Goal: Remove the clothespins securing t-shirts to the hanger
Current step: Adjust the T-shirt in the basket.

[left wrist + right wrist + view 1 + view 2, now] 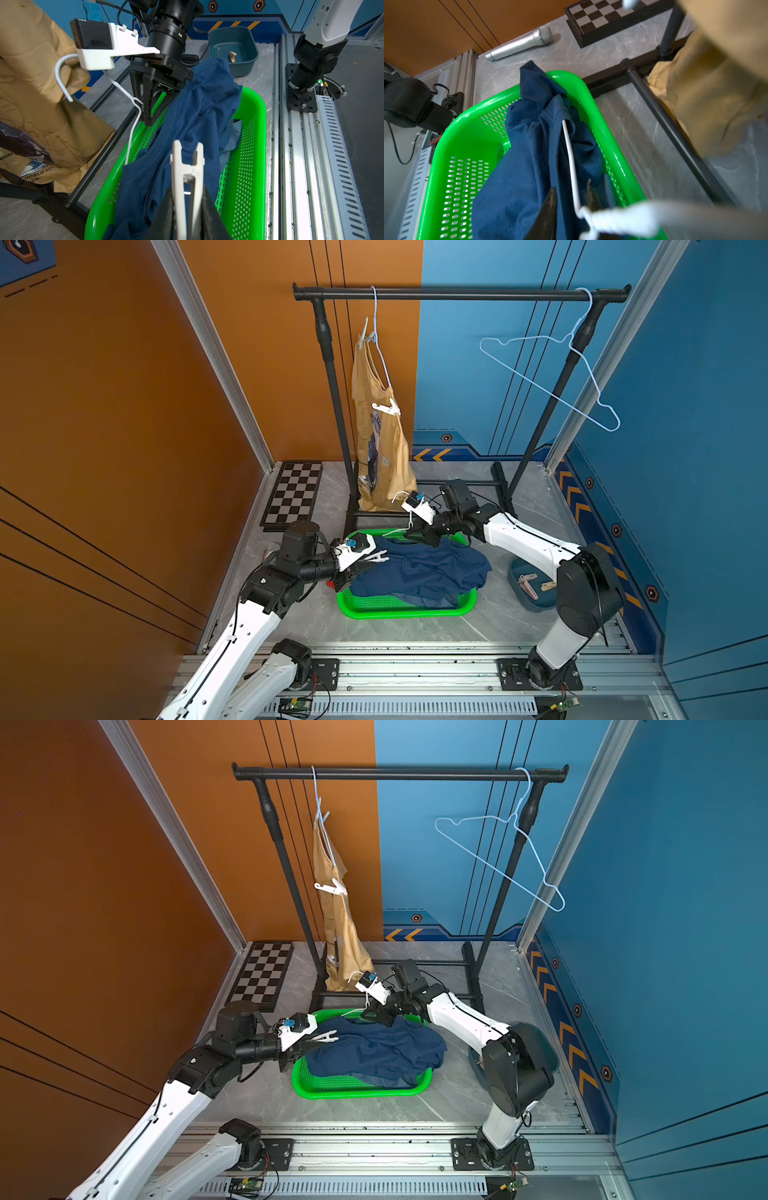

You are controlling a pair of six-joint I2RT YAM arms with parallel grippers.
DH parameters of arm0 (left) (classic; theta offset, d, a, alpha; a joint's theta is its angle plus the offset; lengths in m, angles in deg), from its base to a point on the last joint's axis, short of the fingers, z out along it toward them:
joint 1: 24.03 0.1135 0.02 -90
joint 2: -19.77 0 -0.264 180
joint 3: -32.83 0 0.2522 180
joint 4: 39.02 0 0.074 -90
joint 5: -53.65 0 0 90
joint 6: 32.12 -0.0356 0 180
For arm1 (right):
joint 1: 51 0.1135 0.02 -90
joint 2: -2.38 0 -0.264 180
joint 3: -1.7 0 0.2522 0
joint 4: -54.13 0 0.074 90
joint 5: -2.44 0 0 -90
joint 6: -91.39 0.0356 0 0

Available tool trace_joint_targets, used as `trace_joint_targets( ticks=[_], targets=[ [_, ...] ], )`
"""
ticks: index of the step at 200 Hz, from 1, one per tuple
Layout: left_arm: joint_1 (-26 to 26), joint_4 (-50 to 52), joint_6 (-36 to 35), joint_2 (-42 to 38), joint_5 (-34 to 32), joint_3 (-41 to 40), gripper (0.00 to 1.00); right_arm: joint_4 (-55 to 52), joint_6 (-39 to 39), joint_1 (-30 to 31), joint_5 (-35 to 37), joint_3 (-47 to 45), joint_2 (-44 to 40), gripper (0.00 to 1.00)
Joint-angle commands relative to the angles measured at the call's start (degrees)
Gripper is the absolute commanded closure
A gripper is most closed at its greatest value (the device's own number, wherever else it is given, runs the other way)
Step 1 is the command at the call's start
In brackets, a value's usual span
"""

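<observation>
My left gripper [188, 193] is shut on a white clothespin [177, 176], held over the navy t-shirt [424, 568] that lies heaped in the green basket [399, 608]. A lighter blue shirt [234, 133] shows beneath it. A white wire hanger [572, 162] sticks out of the navy shirt's collar. My right gripper [571, 187] stands open, with that wire between its fingers. The mustard-yellow t-shirt [382, 448] hangs on a hanger from the black rail [457, 294]. A white clothespin [386, 408] is clipped on it lower down and a pale one [365, 333] near the hook.
A dark blue bin [515, 572] at the right holds loose clothespins [525, 585]. An empty pale blue hanger [552, 377] hangs at the rail's right end. A chessboard [295, 493] and a silver microphone [519, 44] lie at the left. The rack's base bars run behind the basket.
</observation>
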Motion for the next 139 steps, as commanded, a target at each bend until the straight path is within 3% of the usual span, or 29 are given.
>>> trace_joint_targets(
  ticks=[1,86,139],
  targets=[
    [-0.91,-0.96,3.40,1.14,-1.57,-0.51,0.80,-3.03,-0.08,-1.08,1.12,1.13,0.05,0.65],
    [-3.54,-3.39,8.43,5.49,-1.93,0.29,0.80,-5.29,-3.11,-2.99,9.02,-1.65,-4.93,0.42],
    [-5.06,-4.74,10.38,7.67,-2.12,0.81,0.80,-6.10,-3.82,-4.78,13.40,-4.16,-8.18,0.38]
  ],
)
